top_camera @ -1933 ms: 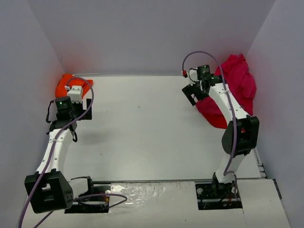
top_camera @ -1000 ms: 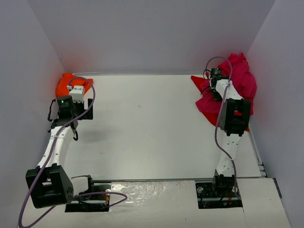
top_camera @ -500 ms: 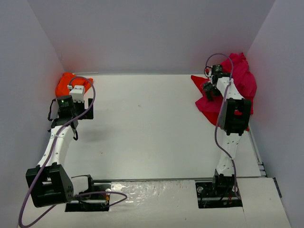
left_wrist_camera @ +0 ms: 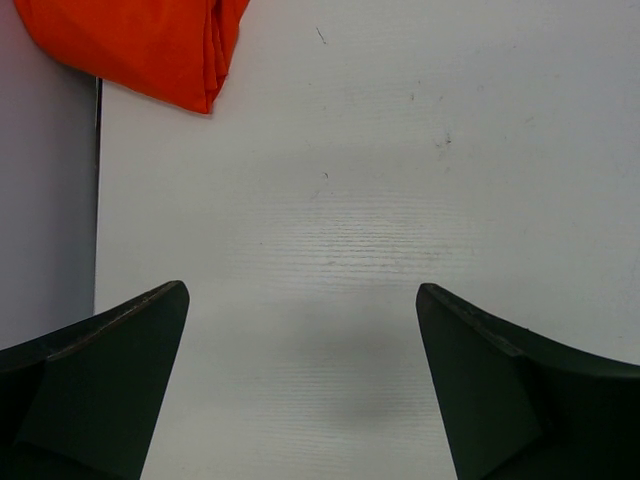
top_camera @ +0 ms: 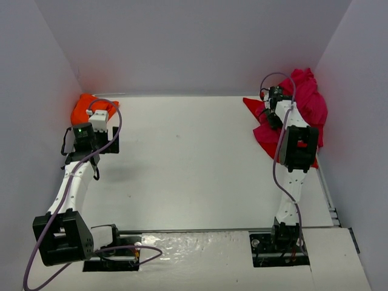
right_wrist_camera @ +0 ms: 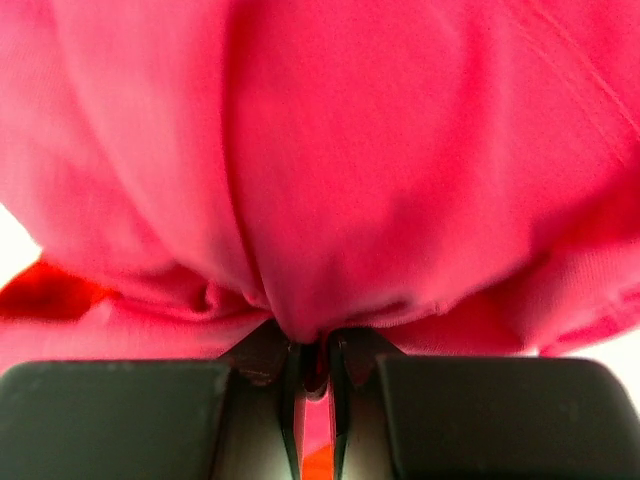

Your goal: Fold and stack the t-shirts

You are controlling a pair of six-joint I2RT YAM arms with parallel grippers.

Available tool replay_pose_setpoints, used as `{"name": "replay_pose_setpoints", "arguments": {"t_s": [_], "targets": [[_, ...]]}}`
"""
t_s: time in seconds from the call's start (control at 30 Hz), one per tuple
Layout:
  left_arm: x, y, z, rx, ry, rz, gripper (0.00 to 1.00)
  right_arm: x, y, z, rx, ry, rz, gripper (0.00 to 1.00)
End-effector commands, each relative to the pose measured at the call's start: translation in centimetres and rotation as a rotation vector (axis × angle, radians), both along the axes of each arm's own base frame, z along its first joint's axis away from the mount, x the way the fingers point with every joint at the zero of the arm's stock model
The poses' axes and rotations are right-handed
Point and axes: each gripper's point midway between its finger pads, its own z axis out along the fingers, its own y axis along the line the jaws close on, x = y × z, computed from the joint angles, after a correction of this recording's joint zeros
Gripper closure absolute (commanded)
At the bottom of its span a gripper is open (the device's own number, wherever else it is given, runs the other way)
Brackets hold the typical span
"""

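1. White flat worktop (top_camera: 194, 163): carries garments at its far corners, the orange one well apart from the crimson one and a red one under it.

2. Crumpled crimson cotton t-shirt (top_camera: 310, 97): lies as a loose heap in the far right corner, against the side wall. It is not yet folded. Expect light, limp, non-slippery cloth that sags and bunches when lifted. A single pinch gathers the fabric rather than spreading it. For spreading, take hold at a hem edge or shoulder seam, one point per arm. No such edge can be identified in the heap at present.

3. Folded orange cotton t-shirt (left_wrist_camera: 140, 45): lies flat in the far left corner, near the wall. It appears finished and serves as the likely stack base.

4. Right pincer (right_wrist_camera: 315, 365): closed to a narrow slit, with a gathered fold of the crimson t-shirt clamped between the jaws.

5. Left pincer (left_wrist_camera: 302, 288): spread wide, holding nothing, over bare worktop just short of the orange t-shirt.
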Motion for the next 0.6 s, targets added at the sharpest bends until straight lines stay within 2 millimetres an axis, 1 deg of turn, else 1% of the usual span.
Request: {"name": "replay_pose_setpoints", "arguments": {"t_s": [0.0,0.07,0.13,0.2,0.23,0.3,0.33,0.4,0.43,0.5,0.53,0.57], "targets": [[1.0,0.1,2.1,0.014,-0.086,-0.017,0.03,0.3,-0.2,16.9,-0.007,-0.342,0.003,0.99],[1.0,0.0,2.1,0.009,-0.085,-0.021,0.03,-0.1,0.0,23.0,-0.003,-0.483,0.005,0.97],[1.0,-0.1,2.0,0.005,-0.082,-0.025,0.03,-1.2,0.7,29.0,0.020,-0.624,0.042,0.99],[1.1,-0.1,2.2,0.004,-0.085,-0.025,0.03,-2.6,1.5,34.1,0.034,-0.770,0.076,1.00],[1.1,-0.1,2.2,0.004,-0.086,-0.026,0.03,-3.4,1.8,36.3,0.036,-0.843,0.090,1.00],[1.0,-0.2,2.2,0.002,-0.086,-0.027,0.03,-4.6,1.8,39.1,0.019,-0.931,0.092,1.00],[1.0,-0.2,2.2,0.002,-0.086,-0.026,0.03,-5.1,1.4,40.1,0.008,-0.969,0.067,1.00],[1.0,-0.2,2.2,0.001,-0.086,-0.027,0.03,-5.2,0.3,39.9,-0.028,-0.987,0.005,1.00],[0.9,-0.2,2.3,0.001,-0.087,-0.028,0.03,-5.0,-0.2,39.5,-0.043,-0.984,-0.016,1.00],[0.9,-0.2,2.4,0.001,-0.089,-0.029,0.03,-4.3,-0.8,37.8,-0.060,-0.947,-0.035,1.00],[0.9,-0.2,2.5,0.000,-0.089,-0.029,0.03,-3.7,-0.6,36.8,-0.043,-0.928,-0.032,1.00],[0.9,-0.3,2.5,-0.001,-0.089,-0.029,0.03,-3.0,0.3,35.4,-0.005,-0.898,-0.007,1.00]]}}
